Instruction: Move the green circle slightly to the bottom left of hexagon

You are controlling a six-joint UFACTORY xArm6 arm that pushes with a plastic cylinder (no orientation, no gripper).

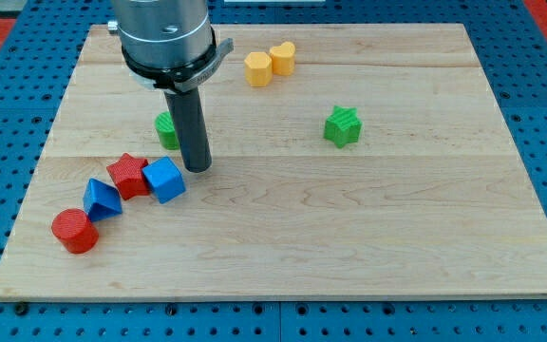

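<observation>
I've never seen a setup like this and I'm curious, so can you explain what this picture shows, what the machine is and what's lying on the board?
This is one camera picture looking down at a slant on a wooden board set on a blue pegboard. The grey cylinder at the view's top is the end of a robot arm. It has nothing to grasp with and holds nothing; it ends in a dark rod, and my tip slides along the board to push blocks.

Small blocks lie on the board: a green circle partly hidden behind the rod, a green star, an orange hexagon touching an orange heart, and at the view's lower left a red star, blue cube, blue triangle and red cylinder. The tip is just right of the green circle, beside the blue cube.
</observation>
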